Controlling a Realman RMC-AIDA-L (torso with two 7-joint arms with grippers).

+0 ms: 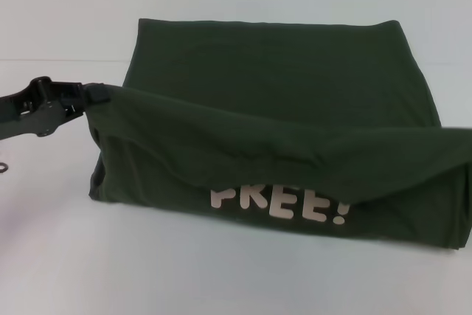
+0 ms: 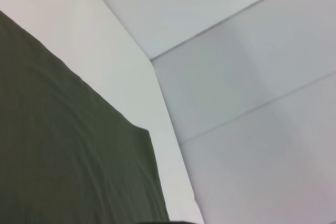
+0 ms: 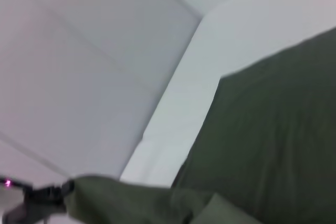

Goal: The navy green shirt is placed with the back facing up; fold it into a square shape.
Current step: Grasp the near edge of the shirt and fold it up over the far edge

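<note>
Table (image 1: 221, 285) white, carries shirt (image 1: 280, 79) across your centre view. Near edge of shirt lifted, sagging over "FREE!" lettering (image 1: 280, 208). Left gripper (image 1: 87, 96) clamped on raised left corner. Right gripper outside your head view; it's clamped on the shirt's edge.

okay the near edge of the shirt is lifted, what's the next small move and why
Probably carry the edge on toward the far side. The left hand pinches one corner of the shirt, the lifted edge sags above the lettering, and the far part lies flat.
</note>
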